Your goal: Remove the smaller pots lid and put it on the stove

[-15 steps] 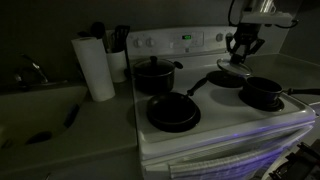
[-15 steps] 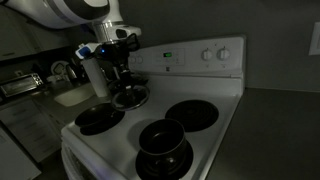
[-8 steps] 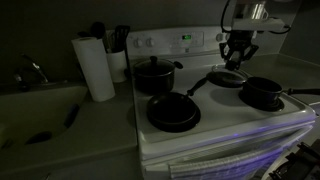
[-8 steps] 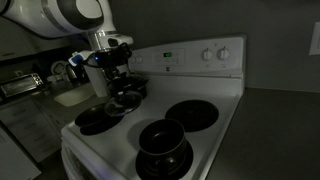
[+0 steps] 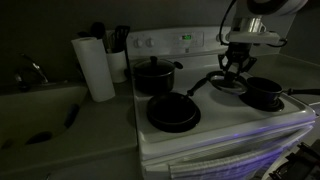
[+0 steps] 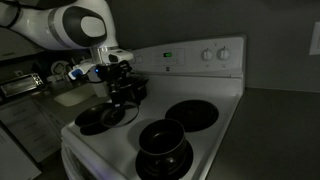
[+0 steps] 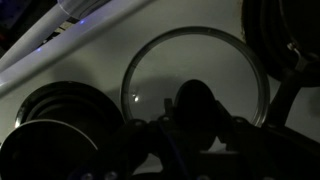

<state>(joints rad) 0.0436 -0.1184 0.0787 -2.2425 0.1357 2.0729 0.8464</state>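
The smaller pot (image 5: pixel 262 93) is a low black saucepan at the stove's front right, uncovered; it also shows in an exterior view (image 6: pixel 163 148). The pale glassy lid (image 7: pixel 190 55) hangs under my gripper (image 7: pixel 195 112), whose fingers close around its dark centre knob. In the wrist view the lid is over white stove top between dark burners. In both exterior views the gripper (image 5: pixel 233 64) (image 6: pixel 118 86) holds the lid (image 5: pixel 231 78) (image 6: pixel 121 104) low over the white stove (image 5: pixel 215 125). Darkness hides whether the lid touches the surface.
A taller black pot (image 5: pixel 155 75) stands at the back left and a flat frying pan (image 5: pixel 172 111) at the front left, its handle pointing toward the gripper. A paper towel roll (image 5: pixel 97 67) and a sink (image 5: pixel 35 100) lie left of the stove. The back panel (image 5: pixel 180 42) rises behind.
The gripper has carried the lid away from the smaller pot, toward the stove's middle and downward, closer to the stove top.
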